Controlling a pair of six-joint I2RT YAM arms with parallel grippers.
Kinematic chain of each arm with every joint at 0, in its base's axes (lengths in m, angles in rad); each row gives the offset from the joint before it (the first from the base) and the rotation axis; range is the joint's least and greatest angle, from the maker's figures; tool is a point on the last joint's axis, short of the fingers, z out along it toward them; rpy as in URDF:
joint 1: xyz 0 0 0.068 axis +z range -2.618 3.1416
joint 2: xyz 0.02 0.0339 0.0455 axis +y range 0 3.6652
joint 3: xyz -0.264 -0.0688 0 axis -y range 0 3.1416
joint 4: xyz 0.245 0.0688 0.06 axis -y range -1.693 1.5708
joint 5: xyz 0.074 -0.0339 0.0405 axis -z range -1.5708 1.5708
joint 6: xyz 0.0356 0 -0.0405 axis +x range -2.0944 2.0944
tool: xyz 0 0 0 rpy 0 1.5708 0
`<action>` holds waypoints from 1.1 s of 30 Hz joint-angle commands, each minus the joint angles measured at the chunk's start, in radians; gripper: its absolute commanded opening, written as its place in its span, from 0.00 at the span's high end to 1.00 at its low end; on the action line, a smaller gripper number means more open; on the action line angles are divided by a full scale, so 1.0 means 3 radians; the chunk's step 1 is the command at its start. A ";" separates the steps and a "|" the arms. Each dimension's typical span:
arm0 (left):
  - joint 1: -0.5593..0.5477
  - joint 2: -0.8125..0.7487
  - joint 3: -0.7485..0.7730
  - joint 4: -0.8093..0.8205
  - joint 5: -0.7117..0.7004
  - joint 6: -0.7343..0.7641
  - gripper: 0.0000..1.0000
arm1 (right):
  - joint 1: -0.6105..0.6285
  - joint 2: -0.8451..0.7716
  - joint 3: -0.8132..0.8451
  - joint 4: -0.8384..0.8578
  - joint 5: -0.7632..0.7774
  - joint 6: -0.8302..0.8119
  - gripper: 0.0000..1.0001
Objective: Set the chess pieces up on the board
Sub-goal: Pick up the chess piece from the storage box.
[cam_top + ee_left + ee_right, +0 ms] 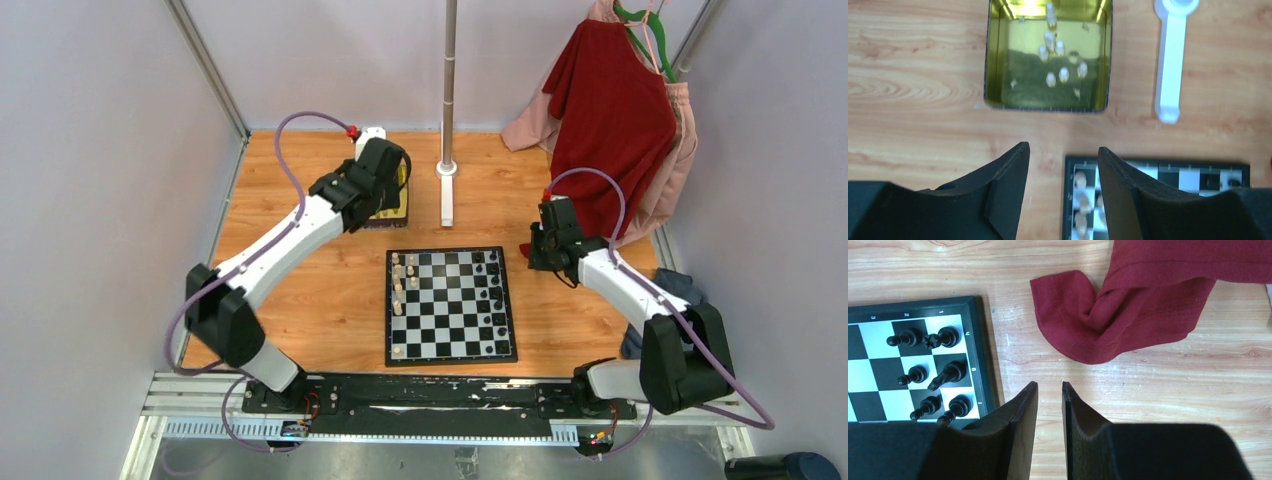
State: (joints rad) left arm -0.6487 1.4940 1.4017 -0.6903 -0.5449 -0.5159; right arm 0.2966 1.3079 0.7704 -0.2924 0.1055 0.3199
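Observation:
The board [450,320] lies in the middle of the table. Cream chess pieces [398,285] stand along its left side and black ones [495,292] along its right side. More cream pieces [1063,75] lie loose in the gold tin [998,60]. My left gripper [1063,148] hovers open and empty between the tin and the board's far left corner [1193,180]. My right gripper [1049,385] hangs over bare wood just right of the board's edge [985,355], its jaws a narrow gap apart with nothing between them. Several black pieces [943,337] stand close to it.
A white pole with a flat foot [447,190] rises behind the board, its foot [1168,75] to the right of the tin. A red garment [615,120] hangs at the back right, and its hem [1108,315] lies on the wood ahead of my right gripper.

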 commanded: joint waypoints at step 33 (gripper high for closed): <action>0.1089 0.2175 0.1261 0.0725 0.0883 -0.0008 0.55 | 0.0049 -0.0122 -0.0313 0.0019 -0.0402 0.0129 0.71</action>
State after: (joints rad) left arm -0.3229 2.1143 1.7500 -0.4763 -0.3088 -0.5262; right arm 0.3016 1.2572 0.6811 -0.2855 -0.0109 0.3481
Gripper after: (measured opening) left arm 0.455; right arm 0.290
